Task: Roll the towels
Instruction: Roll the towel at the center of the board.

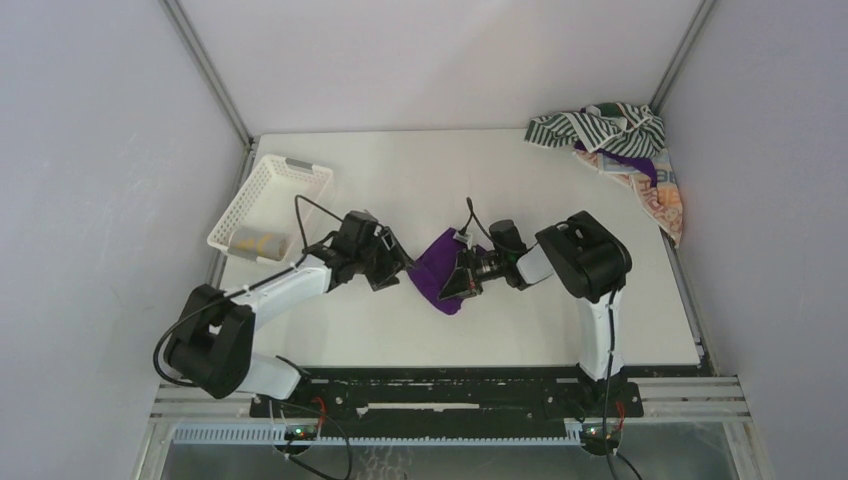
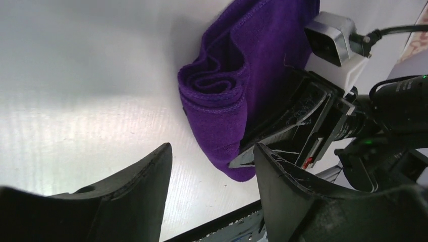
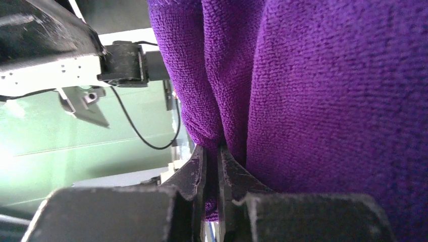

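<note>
The white lattice basket [image 1: 250, 195] stands at the 10 o'clock corner of the counter [image 1: 560, 320]. It contains one rolled yellow towel [image 1: 258, 242], lying at the basket's near end; the rest of its floor is bare. The purple towel [image 1: 437, 275] lies near the middle of the counter, between the two arms. In the left wrist view its near end [image 2: 222, 91] is curled into a loose, partly formed roll. The right end effector [image 3: 212, 151] is at the 3 o'clock side of this towel, with its jaws pinched together on a fold of the purple cloth [image 3: 328, 101]. The left end effector [image 2: 212, 176] is at the 9 o'clock side, just beside the towel; its jaws stand apart with nothing between them. At the 2 o'clock corner, a loose heap holds the green-and-white striped towel [image 1: 600, 128] on top of the orange patterned towel [image 1: 662, 198], both unrolled. A strip of purple fabric shows between them.
</note>
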Tool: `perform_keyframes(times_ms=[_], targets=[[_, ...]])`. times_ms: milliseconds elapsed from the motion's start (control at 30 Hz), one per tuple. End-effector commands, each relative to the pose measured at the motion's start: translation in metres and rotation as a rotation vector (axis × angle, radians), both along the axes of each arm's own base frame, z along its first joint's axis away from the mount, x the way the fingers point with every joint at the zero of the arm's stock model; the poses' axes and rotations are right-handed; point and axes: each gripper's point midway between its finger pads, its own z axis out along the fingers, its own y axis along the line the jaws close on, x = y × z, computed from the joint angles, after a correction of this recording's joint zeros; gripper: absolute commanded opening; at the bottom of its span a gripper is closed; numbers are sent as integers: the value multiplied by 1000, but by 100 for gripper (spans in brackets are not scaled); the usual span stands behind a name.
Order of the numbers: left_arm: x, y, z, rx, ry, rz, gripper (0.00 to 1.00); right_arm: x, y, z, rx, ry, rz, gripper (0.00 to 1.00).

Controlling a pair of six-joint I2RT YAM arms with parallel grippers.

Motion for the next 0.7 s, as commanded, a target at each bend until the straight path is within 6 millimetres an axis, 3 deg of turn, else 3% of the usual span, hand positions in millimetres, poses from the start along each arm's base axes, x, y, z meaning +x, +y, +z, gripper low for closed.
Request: perform_keyframes(times_ms=[0,500,667], targets=[[13,-20,7,-58,-37,-19,66,-7,1,3,54,108,14,1],[21,-31,-38,5,50,-41,64,0,0,-21,-92,171,29,4],[14,-25,-57,45,119,-19,59,4,-3,-14,-144,103,29,17]])
